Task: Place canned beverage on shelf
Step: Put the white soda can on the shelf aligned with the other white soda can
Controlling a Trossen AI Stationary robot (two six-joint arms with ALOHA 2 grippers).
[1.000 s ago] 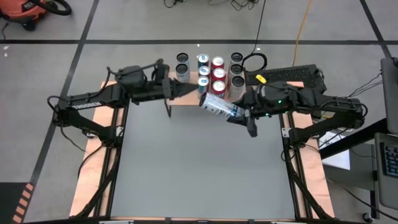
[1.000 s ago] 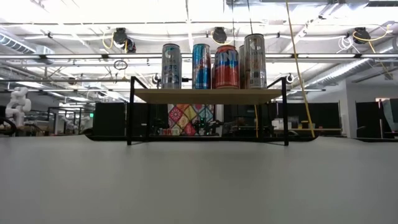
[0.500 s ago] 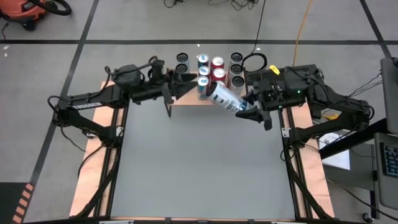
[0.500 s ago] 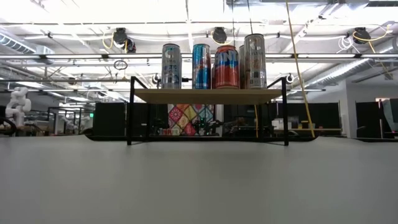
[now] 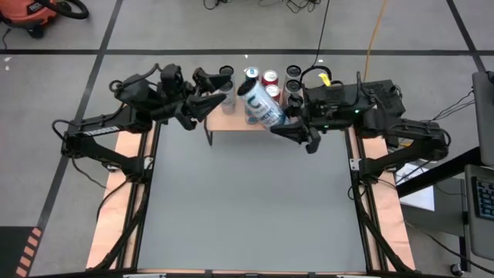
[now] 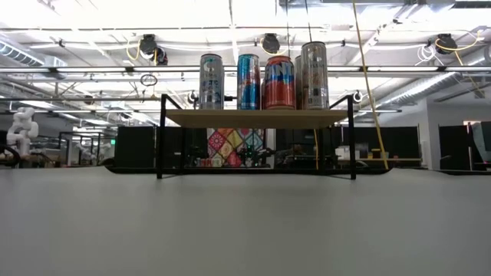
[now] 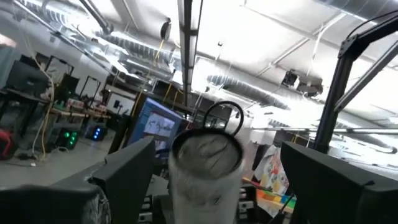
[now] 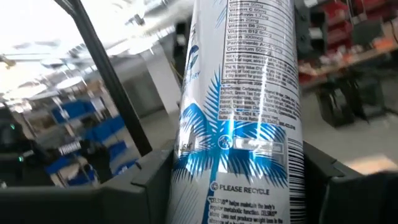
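Tall white-and-blue printed aluminium can (image 5: pixel 261 107) tilted above the shelf's (image 6: pixel 257 117) pale wooden top, clamped between the right gripper's (image 5: pixel 297 131) dark fingers; left gripper (image 5: pixel 207 102) beside the shelf's standing cans (image 6: pixel 262 80), fingers spread and empty, facing the end of the held can.

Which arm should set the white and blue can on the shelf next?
Left. The right gripper already holds the white and blue can, tilted over the shelf. The left gripper is open and empty, facing the same can to take it over.
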